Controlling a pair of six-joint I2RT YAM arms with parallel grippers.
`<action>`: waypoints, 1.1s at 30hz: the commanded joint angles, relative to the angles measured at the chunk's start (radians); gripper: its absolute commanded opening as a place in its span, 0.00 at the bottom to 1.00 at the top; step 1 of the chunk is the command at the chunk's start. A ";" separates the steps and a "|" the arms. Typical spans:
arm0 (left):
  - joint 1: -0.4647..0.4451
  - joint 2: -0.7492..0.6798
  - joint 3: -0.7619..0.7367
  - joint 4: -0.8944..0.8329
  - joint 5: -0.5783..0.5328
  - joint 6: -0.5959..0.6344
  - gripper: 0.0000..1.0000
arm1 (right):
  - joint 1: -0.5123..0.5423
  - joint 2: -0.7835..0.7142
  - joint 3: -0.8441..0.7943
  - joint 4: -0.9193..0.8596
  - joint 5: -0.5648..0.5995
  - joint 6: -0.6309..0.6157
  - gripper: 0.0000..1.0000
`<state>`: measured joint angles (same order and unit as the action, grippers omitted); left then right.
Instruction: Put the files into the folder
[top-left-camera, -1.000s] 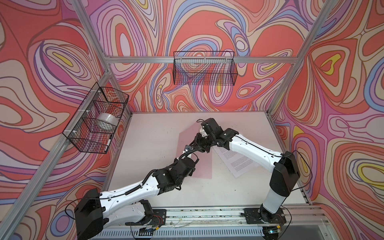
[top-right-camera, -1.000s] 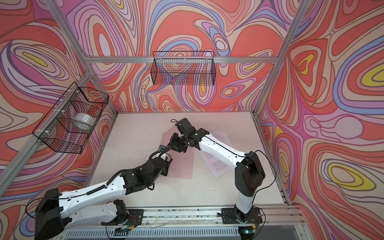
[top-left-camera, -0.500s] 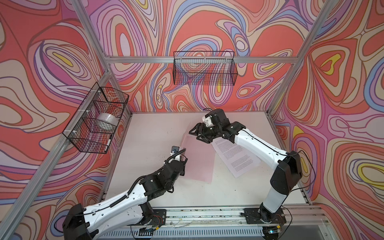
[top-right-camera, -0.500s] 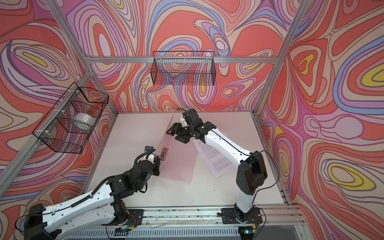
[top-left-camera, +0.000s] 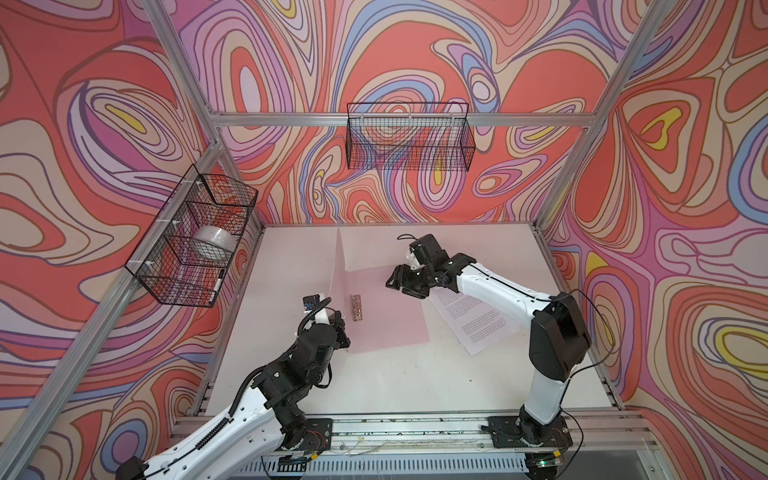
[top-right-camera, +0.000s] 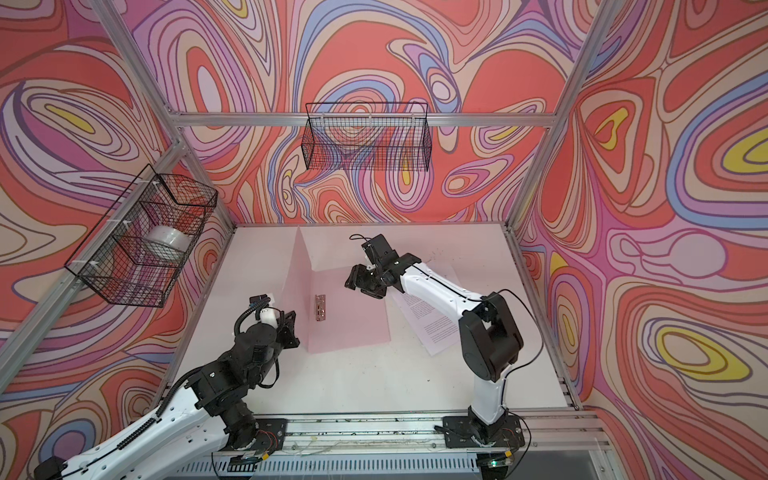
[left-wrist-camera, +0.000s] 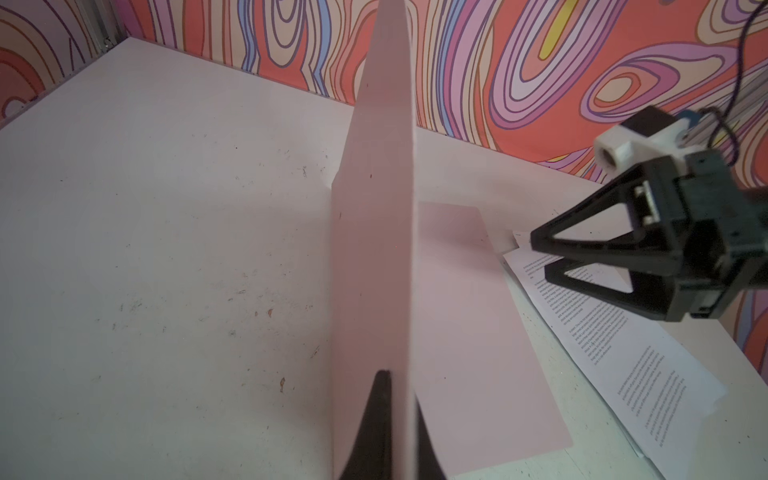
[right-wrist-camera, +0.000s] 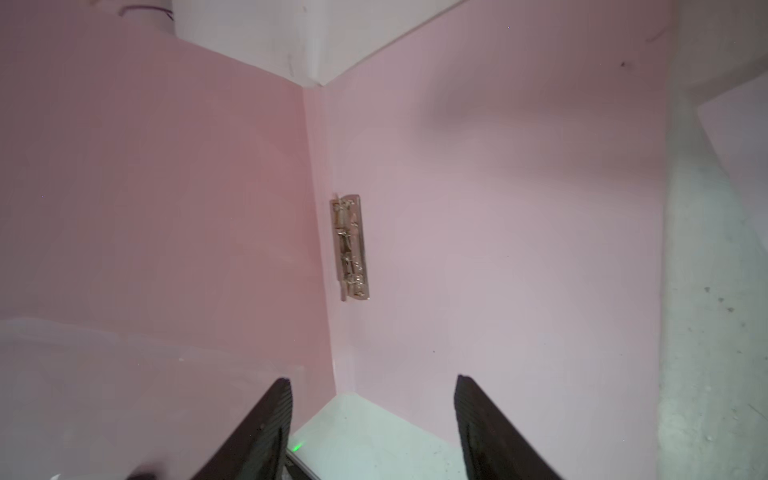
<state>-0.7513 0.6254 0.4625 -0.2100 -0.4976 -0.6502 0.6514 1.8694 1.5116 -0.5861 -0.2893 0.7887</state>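
Pink folder lies open near the middle of the white tabletop, one cover flat and the other standing upright. The left gripper is clamped on the near edge of the raised cover, a finger on either side. The right gripper hovers over the far right corner of the flat cover, jaws spread wide with nothing between them. A metal clip sits on the flat cover beside the spine. The files, printed white sheets, lie on the tabletop just right of the folder and outside it, partly under the right arm.
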 joint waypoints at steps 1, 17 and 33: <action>0.026 -0.015 -0.033 -0.074 0.051 -0.055 0.00 | 0.042 0.053 0.070 -0.063 0.120 -0.079 0.66; 0.164 -0.068 -0.080 -0.207 0.075 -0.126 0.73 | 0.086 0.193 0.066 -0.076 0.222 -0.138 0.64; 0.301 0.029 -0.129 -0.410 0.008 -0.454 0.85 | 0.086 0.145 -0.089 -0.079 0.213 -0.114 0.63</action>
<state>-0.4713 0.6441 0.3523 -0.4999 -0.4530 -1.0058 0.7372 2.0384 1.4460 -0.6548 -0.0925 0.6666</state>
